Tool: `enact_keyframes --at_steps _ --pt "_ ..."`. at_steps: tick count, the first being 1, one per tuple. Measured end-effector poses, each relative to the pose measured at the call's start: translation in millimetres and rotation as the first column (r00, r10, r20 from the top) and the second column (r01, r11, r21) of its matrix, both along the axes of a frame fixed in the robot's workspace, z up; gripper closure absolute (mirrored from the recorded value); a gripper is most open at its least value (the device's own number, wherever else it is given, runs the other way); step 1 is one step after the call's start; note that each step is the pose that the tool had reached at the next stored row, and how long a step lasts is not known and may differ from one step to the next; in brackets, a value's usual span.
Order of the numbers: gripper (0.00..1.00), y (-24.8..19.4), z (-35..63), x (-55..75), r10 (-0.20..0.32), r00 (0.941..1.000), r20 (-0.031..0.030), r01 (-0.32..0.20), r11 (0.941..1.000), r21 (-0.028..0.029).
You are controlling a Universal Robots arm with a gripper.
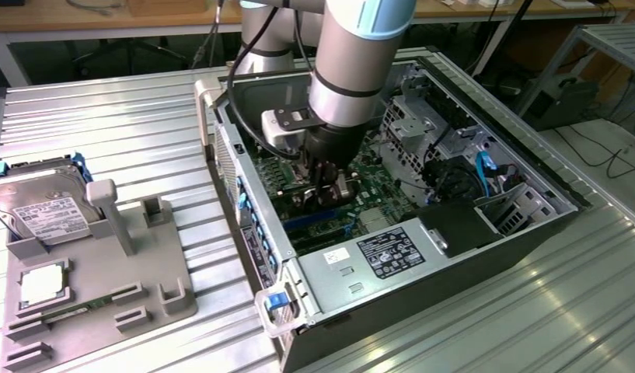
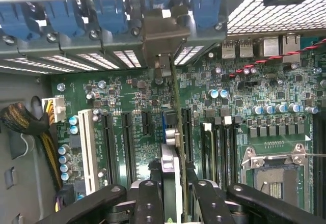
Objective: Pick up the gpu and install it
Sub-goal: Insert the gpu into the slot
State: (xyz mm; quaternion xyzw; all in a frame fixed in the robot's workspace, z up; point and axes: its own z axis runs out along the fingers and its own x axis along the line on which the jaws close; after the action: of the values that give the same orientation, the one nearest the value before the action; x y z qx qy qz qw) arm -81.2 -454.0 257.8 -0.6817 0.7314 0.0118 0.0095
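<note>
Status from us:

- Arm is reached down into the open PC case (image 1: 525,175), which lies on its side on the ribbed metal counter (image 1: 109,132). The hand (image 1: 328,180) is low inside, over the motherboard (image 2: 127,96).
- The hand is closed on the gpu (image 2: 171,158). In the wrist view we see the black fingers (image 2: 149,199) pressing on it from both sides.
- The gpu stands on edge, with the board running straight from the hand to the rear wall of the case. Its metal bracket (image 2: 163,33) is up against the row of slot openings, between the blue latches (image 2: 66,18).
- The card edge lines up with the black expansion slots (image 2: 108,142), with slots on either side of it. We can't tell whether it's seated in the connector or just above it.
- The empty CPU socket (image 2: 275,168) is off to one side of the card, and the white slot (image 2: 89,142) and the sleeved cable bundle (image 2: 20,119) are on the other.
- The power supply (image 1: 395,252) with its label sits at the near end of the case.
- At the exterior view's left, well apart from the case, is the grey parts fixture (image 1: 99,287). The hard drive (image 1: 43,206) leans in its back holder.
</note>
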Motion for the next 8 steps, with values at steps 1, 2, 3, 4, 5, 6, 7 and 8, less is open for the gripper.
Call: enact_keyframes --at_steps 1,2,3,4,5,6,7,8 --pt "0.72 0.0 1.4 0.2 0.000 1.0000 0.0000 0.000 1.0000 0.0000" --pt "0.72 0.0 2.3 0.5 0.000 1.0000 0.0000 0.000 1.0000 0.0000" --pt "0.72 0.0 2.4 1.0 0.000 1.0000 0.0001 0.000 1.0000 0.0002" --pt "0.72 0.0 2.3 1.7 0.000 1.0000 0.0001 0.000 1.0000 0.0003" --pt "0.72 0.0 2.4 2.9 0.000 1.0000 0.0001 0.000 1.0000 0.0000" --pt "0.72 0.0 2.5 5.2 0.000 1.0000 -0.0002 0.000 1.0000 -0.0005" --pt "0.72 0.0 2.4 7.9 0.000 1.0000 0.0003 0.000 1.0000 -0.0004" --pt "0.72 0.0 2.4 11.0 0.000 1.0000 0.0002 0.000 1.0000 -0.0002"
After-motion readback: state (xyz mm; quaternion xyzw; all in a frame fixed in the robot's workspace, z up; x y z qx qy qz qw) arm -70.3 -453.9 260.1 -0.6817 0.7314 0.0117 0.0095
